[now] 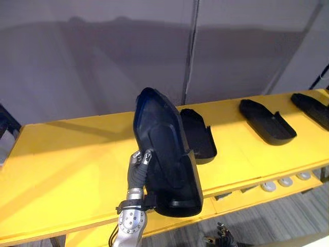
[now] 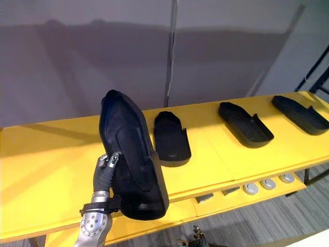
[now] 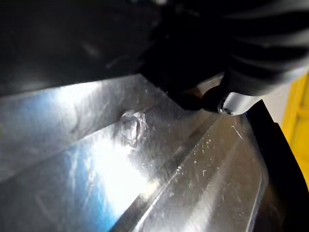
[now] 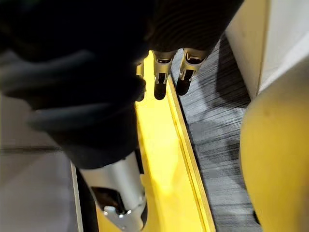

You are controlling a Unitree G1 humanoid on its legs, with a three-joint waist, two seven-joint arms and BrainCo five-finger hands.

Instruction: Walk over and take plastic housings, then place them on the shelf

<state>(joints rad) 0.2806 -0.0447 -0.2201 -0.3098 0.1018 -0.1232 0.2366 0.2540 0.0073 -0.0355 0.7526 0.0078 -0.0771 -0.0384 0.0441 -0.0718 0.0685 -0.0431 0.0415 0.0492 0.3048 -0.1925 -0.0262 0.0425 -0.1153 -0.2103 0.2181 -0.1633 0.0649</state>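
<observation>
The left hand (image 1: 139,163) curls its fingers round one big black plastic housing (image 1: 167,154), held upright over the long yellow shelf (image 1: 67,164). Three more lie flat to the right: second housing (image 1: 199,135), third housing (image 1: 267,122), fourth housing (image 1: 311,108). The right hand (image 4: 161,79) hangs low, fingers straight, holding nothing.

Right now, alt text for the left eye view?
The left hand grips a black plastic housing upright over the yellow shelf. Three more lie flat on it: near housing, middle housing, far housing. The right hand hangs open below the shelf's front edge.
</observation>
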